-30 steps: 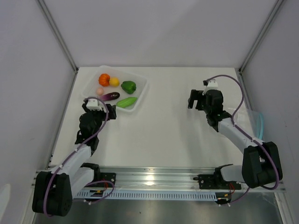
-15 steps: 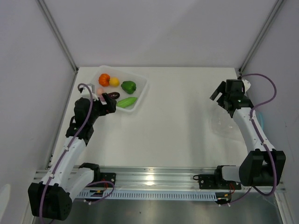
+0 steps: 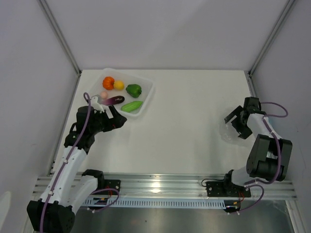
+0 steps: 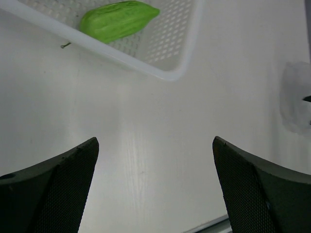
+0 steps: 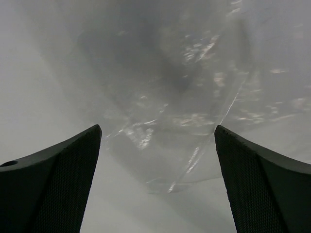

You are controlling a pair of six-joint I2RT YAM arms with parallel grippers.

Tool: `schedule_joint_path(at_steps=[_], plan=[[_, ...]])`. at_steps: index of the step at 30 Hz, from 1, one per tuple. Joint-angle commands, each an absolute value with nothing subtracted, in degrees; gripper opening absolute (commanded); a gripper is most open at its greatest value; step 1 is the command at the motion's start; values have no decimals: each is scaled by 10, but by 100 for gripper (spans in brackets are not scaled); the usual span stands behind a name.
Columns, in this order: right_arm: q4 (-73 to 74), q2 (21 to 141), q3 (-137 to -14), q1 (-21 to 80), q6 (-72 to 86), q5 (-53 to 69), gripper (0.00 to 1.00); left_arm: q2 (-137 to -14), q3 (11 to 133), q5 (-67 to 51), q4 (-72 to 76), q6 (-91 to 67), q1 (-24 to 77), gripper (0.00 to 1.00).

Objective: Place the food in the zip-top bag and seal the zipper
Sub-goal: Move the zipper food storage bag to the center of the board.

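The top external camera is looking steeply down on the whole table [image 3: 184,121] from behind its near edge. The left wrist camera is hovering close over the tray [image 4: 165,74] corner and cucumber [image 4: 119,20] (both showing overhead too); the right wrist camera is nosing close to the zip-top bag [image 5: 184,111].

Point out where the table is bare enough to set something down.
Widest bare stretch: the table between the tray and the right gripper. Crowded: far left, around the tray and left gripper; right edge, where the bag lies under the right gripper.
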State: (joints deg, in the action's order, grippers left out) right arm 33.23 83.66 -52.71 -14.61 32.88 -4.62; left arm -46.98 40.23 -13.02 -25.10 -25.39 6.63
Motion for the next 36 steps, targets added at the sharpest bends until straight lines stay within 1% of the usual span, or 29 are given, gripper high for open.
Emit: schedule_joint_path(at_steps=[1,4,6,7,10,12,15,18,21,23,25,30,36], plan=[[280,847,-527,-77,328,37,99,-472,432,-218,-225,-297,68,100],[216,887,-519,7,351,112,99,-482,441,-236,-214,-305,69,99],[195,925,-533,87,362,138,99,-490,446,-238,-217,-305,69,99],[176,942,-540,109,366,156,99,-494,450,-239,-219,-303,70,100],[170,1002,-600,176,346,252,95,-491,451,-241,-226,-300,73,100],[177,1010,-646,212,335,259,95,-488,451,-235,-230,-300,78,100],[178,982,-678,226,323,246,95,-478,447,-236,-234,-298,81,99],[218,951,-709,220,314,225,97,-471,446,-252,-232,-294,83,99],[262,915,-713,204,305,193,100,-472,448,-271,-229,-297,83,99],[293,887,-708,180,316,171,99,-476,453,-294,-222,-301,83,100],[339,864,-688,159,335,146,99,-483,455,-310,-217,-304,83,99],[424,752,-633,69,351,146,99,-487,470,-313,-214,-301,83,99],[547,669,-581,12,337,128,99,-512,471,-352,-179,-321,83,99]])
